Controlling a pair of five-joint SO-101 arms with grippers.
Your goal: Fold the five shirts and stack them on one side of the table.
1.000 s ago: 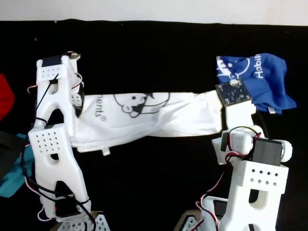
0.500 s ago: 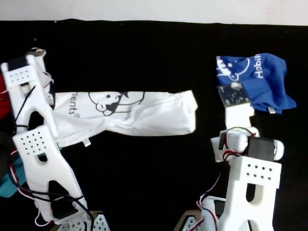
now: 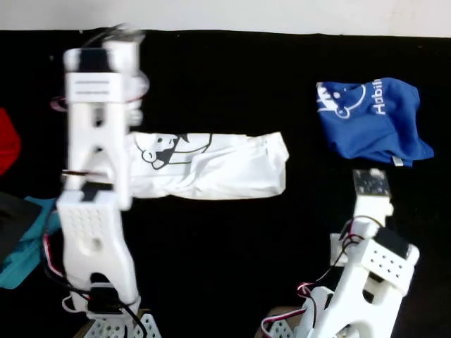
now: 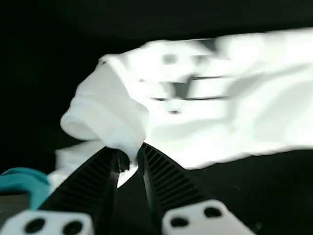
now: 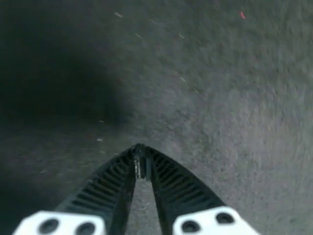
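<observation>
A white shirt (image 3: 211, 165) with a dark print lies in a long folded band across the middle of the black table. My left arm stands over its left end. In the left wrist view my left gripper (image 4: 129, 159) is shut on a raised fold of the white shirt (image 4: 205, 112). A blue shirt (image 3: 373, 120) lies folded at the back right. My right arm (image 3: 371, 211) is drawn back near the front right, below the blue shirt. My right gripper (image 5: 139, 159) is shut on nothing above bare black cloth.
At the left table edge lie a red garment (image 3: 8, 144), a teal garment (image 3: 25, 246) and something dark between them. Teal cloth (image 4: 19, 178) also peeks beside my left gripper. A pale wall runs along the far edge.
My left arm swung right over the shirt's left end, lifting a fold. My right arm let go of the shirt's right end earlier and has pulled back toward the front.
</observation>
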